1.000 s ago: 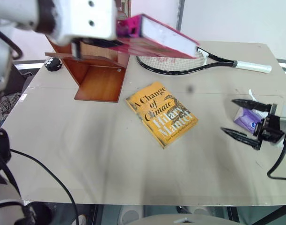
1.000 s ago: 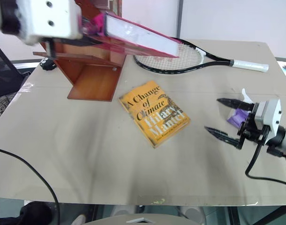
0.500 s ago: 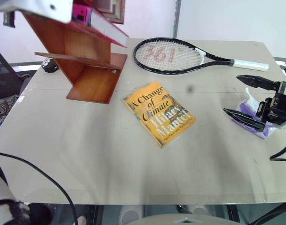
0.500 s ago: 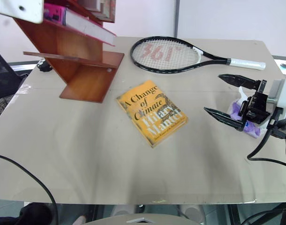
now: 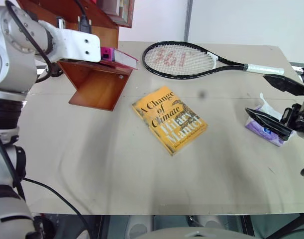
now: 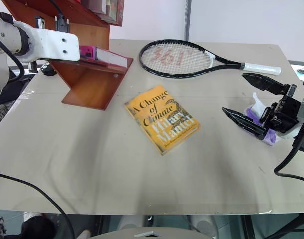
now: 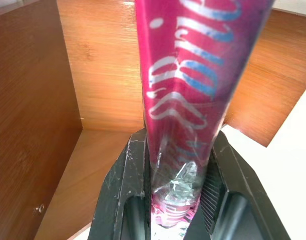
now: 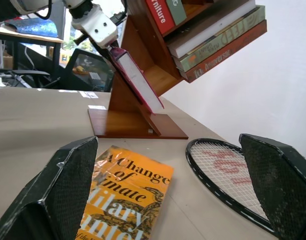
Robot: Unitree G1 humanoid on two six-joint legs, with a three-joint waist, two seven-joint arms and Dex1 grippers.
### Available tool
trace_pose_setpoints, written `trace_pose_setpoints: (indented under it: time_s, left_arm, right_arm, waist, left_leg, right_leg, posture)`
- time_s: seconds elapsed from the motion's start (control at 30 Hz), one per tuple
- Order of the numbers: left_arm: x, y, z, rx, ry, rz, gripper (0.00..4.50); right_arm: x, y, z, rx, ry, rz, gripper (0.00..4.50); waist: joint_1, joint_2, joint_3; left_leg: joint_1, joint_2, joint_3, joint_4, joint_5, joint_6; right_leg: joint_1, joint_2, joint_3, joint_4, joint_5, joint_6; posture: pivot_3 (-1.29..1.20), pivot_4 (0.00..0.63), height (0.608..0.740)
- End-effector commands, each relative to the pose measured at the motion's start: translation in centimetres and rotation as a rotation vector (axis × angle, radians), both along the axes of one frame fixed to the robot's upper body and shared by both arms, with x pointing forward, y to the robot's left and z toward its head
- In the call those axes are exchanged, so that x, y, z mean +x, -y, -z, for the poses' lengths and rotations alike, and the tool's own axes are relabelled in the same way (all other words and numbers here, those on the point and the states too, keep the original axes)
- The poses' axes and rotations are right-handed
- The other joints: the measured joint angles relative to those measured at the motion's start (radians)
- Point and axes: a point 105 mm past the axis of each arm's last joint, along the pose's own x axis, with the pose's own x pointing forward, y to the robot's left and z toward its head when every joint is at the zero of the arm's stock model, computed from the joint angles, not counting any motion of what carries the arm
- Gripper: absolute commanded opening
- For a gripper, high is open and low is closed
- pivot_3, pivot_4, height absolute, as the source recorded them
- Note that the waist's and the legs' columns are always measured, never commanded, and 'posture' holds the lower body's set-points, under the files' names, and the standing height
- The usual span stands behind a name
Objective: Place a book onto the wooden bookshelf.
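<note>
The pink book (image 5: 123,58) is steeply tilted, along the sloping lower board of the wooden bookshelf (image 5: 97,88), spine toward my left gripper (image 6: 88,52), which is shut on it. In the left wrist view the magenta spine (image 7: 193,75) stands clamped between my two black fingers (image 7: 126,200), with the shelf's wood (image 7: 37,100) behind. Whether the book rests on the board I cannot tell. My right gripper (image 5: 280,102) hovers open and empty at the table's right side, over a purple tissue pack (image 5: 263,128).
A yellow "A Change of Climate" book (image 5: 170,120) lies mid-table. A black tennis racket (image 5: 191,60) lies at the back. Several books (image 8: 218,37) fill the bookshelf's upper tiers. A small black object (image 5: 53,70) sits left of the shelf.
My left arm has swung the pink book down and to the left, from above the racket to the shelf's lower board. The right gripper has risen a little, still open.
</note>
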Motion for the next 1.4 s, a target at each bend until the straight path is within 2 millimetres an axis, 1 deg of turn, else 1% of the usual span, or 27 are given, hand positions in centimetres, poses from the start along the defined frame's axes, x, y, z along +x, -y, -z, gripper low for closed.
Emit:
trace_pose_setpoints:
  time_s: [0.03, 0.13, 0.27, 0.3, 0.4, 0.47, 0.53, 0.6, 0.63, 0.73, 0.83, 0.87, 0.9, 0.93, 0.97, 1.0, 1.03, 1.1, 1.17, 1.2, 1.23, 1.27, 1.3, 1.33, 1.37, 1.4]
  left_arm:
    - [0.0, -0.5, -0.9, -0.029, 0.044, 0.005, 0.63]
    - [0.3, -0.5, -1.4, -0.042, 0.071, 0.013, 0.63]
    - [0.6, -0.4, -1.4, -0.068, 0.076, 0.034, 0.63]
    - [0.6, -0.1, -1.6, -0.093, 0.085, 0.043, 1.13]
    - [0.6, 0.2, -2.5, -0.141, 0.127, 0.055, 2.17]
    - [0.3, 0.7, -3.3, -0.173, 0.155, 0.091, 3.1]
    - [-0.6, 1.2, -3.7, -0.251, 0.135, 0.115, 4.11]
    - [-1.3, 1.4, -4.2, -0.274, 0.131, 0.14, 4.11]
    - [-1.9, 1.7, -4.3, -0.323, 0.105, 0.159, 4.11]
    - [-4.6, 3.9, -5.2, -0.542, 0.019, 0.29, 4.11]
    - [-8.0, 6.9, -5.8, -0.76, -0.14, 0.435, 4.11]
    - [-9.4, 8.0, -5.3, -0.838, -0.24, 0.473, 4.11]
    - [-10.6, 8.7, -4.7, -0.879, -0.318, 0.502, 4.11]
    - [-11.6, 9.9, -3.4, -0.944, -0.409, 0.557, 4.11]
    - [-12.4, 10.7, -2.5, -0.985, -0.463, 0.587, 4.11]
    - [-12.7, 11.5, -1.7, -1.052, -0.489, 0.63, 4.11]
    - [-12.5, 12.3, 0.2, -1.112, -0.503, 0.633, 4.11]
    - [-12.5, 12.9, 4.0, -1.173, -0.572, 0.588, 4.11]
    - [-12.2, 12.9, 7.0, -1.261, -0.596, 0.519, 4.11]
    - [-12.1, 12.8, 7.8, -1.287, -0.582, 0.502, 4.11]
    - [-12.1, 12.6, 9.3, -1.297, -0.588, 0.474, 4.11]
    - [-12.2, 12.3, 11.2, -1.306, -0.59, 0.436, 4.11]
    - [-12.1, 11.8, 12.9, -1.33, -0.588, 0.394, 4.11]
    - [-12.0, 10.8, 15.0, -1.33, -0.575, 0.331, 4.11]
    - [-12.1, 9.8, 16.8, -1.316, -0.572, 0.288, 4.11]
    - [-12.4, 8.8, 18.1, -1.314, -0.576, 0.253, 4.11]
  right_arm:
    - [-0.9, -0.1, -0.9, -0.007, 0.039, 0.005, 4.47]
    - [-0.9, -0.2, -1.0, 0.0, 0.039, 0.001, 4.47]
    - [-0.9, -0.3, -1.2, 0.016, 0.042, -0.002, 4.47]
    - [-0.9, -0.3, -1.2, 0.017, 0.042, -0.002, 4.47]
    - [-1.1, -0.3, -1.4, 0.028, 0.044, -0.006, 4.47]
    - [-1.1, -0.2, -1.7, 0.035, 0.046, -0.009, 4.47]
    - [-1.1, -0.2, -1.9, 0.036, 0.045, -0.009, 4.47]
    - [-1.0, -0.1, -2.0, 0.033, 0.041, -0.008, 4.47]
    - [-1.0, -0.1, -2.1, 0.033, 0.039, -0.008, 4.47]
    - [-0.9, 0.1, -2.2, 0.028, 0.027, -0.007, 4.47]
    - [-0.7, 0.2, -1.9, 0.015, 0.004, -0.005, 4.47]
    - [-0.6, 0.2, -1.8, 0.005, -0.006, -0.006, 4.47]
    - [-0.5, 0.3, -1.7, -0.001, -0.013, -0.007, 4.47]
    - [-0.3, 0.4, -1.4, -0.009, -0.032, 0.003, 4.47]
    - [-0.2, 0.5, -1.1, -0.013, -0.046, 0.011, 4.47]
    - [-0.1, 0.6, -0.5, -0.038, -0.064, 0.021, 4.47]
    - [0.0, 0.8, 0.5, -0.055, -0.096, 0.04, 4.47]
    - [-0.2, 1.4, 2.1, -0.069, -0.151, 0.066, 4.47]
    - [-0.6, 2.0, 3.4, -0.077, -0.198, 0.095, 4.47]
    - [-0.7, 2.2, 3.8, -0.083, -0.21, 0.105, 4.47]
    - [-0.9, 2.6, 4.4, -0.091, -0.23, 0.125, 4.47]
    - [-1.1, 3.2, 5.4, -0.109, -0.264, 0.159, 4.47]
    - [-1.4, 3.8, 6.4, -0.134, -0.294, 0.189, 4.47]
    - [-1.8, 4.6, 7.7, -0.163, -0.336, 0.232, 4.47]
    - [-2.2, 5.4, 8.7, -0.191, -0.369, 0.274, 4.47]
    - [-2.6, 6.3, 9.6, -0.21, -0.398, 0.312, 4.47]
  waist:
    - [0.0, 0.0, 0.0]
    - [0.0, 0.0, 0.0]
    - [0.007, 0.0, -0.001]
    - [0.009, 0.0, -0.001]
    - [0.02, 0.0, -0.001]
    - [0.02, 0.0, -0.001]
    - [0.019, 0.0, 0.0]
    - [0.018, 0.0, 0.0]
    - [0.018, 0.0, 0.0]
    - [0.017, 0.0, 0.0]
    - [0.017, 0.0, 0.0]
    - [0.017, 0.0, 0.0]
    - [0.015, 0.0, 0.0]
    - [0.015, 0.0, 0.0]
    - [0.014, 0.002, -0.001]
    - [0.014, 0.003, -0.002]
    - [0.018, 0.005, -0.003]
    - [0.02, 0.007, -0.005]
    - [0.015, 0.004, -0.004]
    - [0.012, 0.003, -0.004]
    - [0.009, 0.003, -0.004]
    - [0.005, 0.004, -0.005]
    - [0.005, 0.005, -0.007]
    - [0.004, 0.007, -0.01]
    - [0.006, 0.007, -0.01]
    - [0.009, 0.006, -0.01]
  left_leg:
    - [0.0, 0.0, 0.0, 0.0, 0.0, 0.0]
    - [0.0, 0.0, 0.0, 0.001, 0.0, 0.0]
    - [0.0, 0.0, 0.0, 0.002, 0.0, 0.0]
    - [0.0, 0.0, 0.0, 0.002, 0.0, 0.0]
    - [0.0, 0.0, -0.001, 0.002, 0.0, 0.0]
    - [-0.001, 0.0, 0.0, 0.002, 0.0, 0.0]
    - [-0.002, 0.0, 0.0, 0.002, 0.0, 0.0]
    - [-0.002, 0.0, 0.0, 0.002, 0.0, 0.0]
    - [-0.002, 0.0, 0.0, 0.002, 0.0, 0.0]
    - [-0.002, 0.0, -0.001, 0.002, 0.0, 0.0]
    - [-0.002, 0.0, 0.0, 0.002, 0.0, 0.0]
    - [-0.002, 0.0, -0.001, 0.002, 0.0, 0.0]
    - [-0.002, 0.0, -0.001, 0.002, 0.0, 0.0]
    - [-0.002, 0.0, 0.0, 0.002, 0.0, 0.0]
    - [-0.002, 0.0, 0.0, 0.002, 0.0, 0.0]
    - [-0.001, 0.0, 0.0, 0.002, 0.0, 0.0]
    - [0.0, 0.0, 0.0, 0.002, 0.0, 0.0]
    - [0.001, 0.0, -0.002, 0.002, 0.0, 0.0]
    - [0.001, 0.001, -0.003, 0.003, 0.0, 0.0]
    - [0.0, 0.001, -0.003, 0.003, 0.0, 0.0]
    - [0.0, 0.002, -0.004, 0.003, 0.0, 0.0]
    - [0.0, 0.002, -0.003, 0.003, 0.0, 0.0]
    - [0.001, 0.001, -0.002, 0.003, 0.0, 0.0]
    - [0.002, 0.001, -0.001, 0.002, 0.0, 0.0]
    - [0.003, 0.001, -0.001, 0.002, 0.0, 0.0]
    - [0.004, 0.0, 0.0, 0.001, 0.0, 0.0]
  right_leg:
    - [0.0, 0.0, 0.0, 0.0, 0.0, 0.0]
    - [0.0, 0.0, 0.0, 0.001, 0.0, 0.0]
    - [0.001, 0.0, 0.0, 0.001, 0.0, 0.0]
    - [0.001, 0.0, 0.0, 0.001, 0.0, 0.0]
    - [0.001, 0.0, 0.0, 0.001, 0.0, 0.0]
    - [0.001, 0.0, -0.001, 0.0, 0.0, 0.0]
    - [0.001, 0.0, -0.001, -0.001, 0.0, 0.0]
    - [0.0, 0.0, -0.001, -0.001, 0.0, 0.0]
    - [0.0, 0.0, -0.001, -0.001, 0.0, 0.0]
    - [0.0, 0.0, -0.001, -0.001, 0.0, 0.0]
    - [0.0, 0.0, -0.001, -0.001, 0.0, 0.0]
    - [0.0, 0.0, -0.001, 0.0, 0.0, 0.0]
    - [0.0, 0.0, -0.001, 0.0, 0.0, 0.0]
    - [0.0, 0.0, -0.001, 0.0, 0.0, 0.001]
    - [0.0, 0.0, -0.001, 0.0, 0.0, 0.001]
    - [0.001, -0.001, 0.0, -0.001, 0.0, 0.001]
    - [0.001, -0.001, 0.0, -0.001, -0.001, 0.001]
    - [0.003, 0.0, -0.002, -0.001, -0.001, 0.002]
    - [0.003, 0.0, -0.003, 0.001, 0.0, 0.0]
    - [0.003, 0.001, -0.003, 0.001, 0.0, 0.0]
    - [0.002, 0.002, -0.002, 0.0, 0.0, -0.001]
    - [0.002, 0.002, -0.002, 0.001, 0.0, -0.001]
    - [0.002, 0.001, -0.001, 0.0, 0.0, -0.001]
    - [0.003, 0.0, 0.0, 0.0, 0.0, -0.001]
    - [0.004, 0.0, 0.0, -0.001, 0.0, -0.001]
    - [0.005, -0.001, 0.0, -0.001, 0.0, -0.001]
  posture:
    - [0.0, 0.15, 0.74]
    - [0.0, 0.15, 0.74]
    - [0.0, 0.15, 0.74]
    - [0.0, 0.15, 0.74]
    - [0.0, 0.15, 0.74]
    - [0.0, 0.15, 0.74]
    - [0.0, 0.15, 0.74]
    - [0.0, 0.15, 0.74]
    - [0.0, 0.15, 0.74]
    - [0.0, 0.15, 0.74]
    - [0.0, 0.15, 0.74]
    - [0.0, 0.15, 0.74]
    - [0.0, 0.15, 0.74]
    - [0.0, 0.15, 0.74]
    - [0.0, 0.15, 0.74]
    - [0.0, 0.15, 0.74]
    - [0.0, 0.15, 0.74]
    - [0.0, 0.15, 0.74]
    - [0.0, 0.15, 0.74]
    - [0.0, 0.15, 0.74]
    - [0.0, 0.15, 0.74]
    - [0.0, 0.15, 0.74]
    - [0.0, 0.15, 0.74]
    - [0.0, 0.15, 0.74]
    - [0.0, 0.15, 0.74]
    - [0.0, 0.15, 0.74]
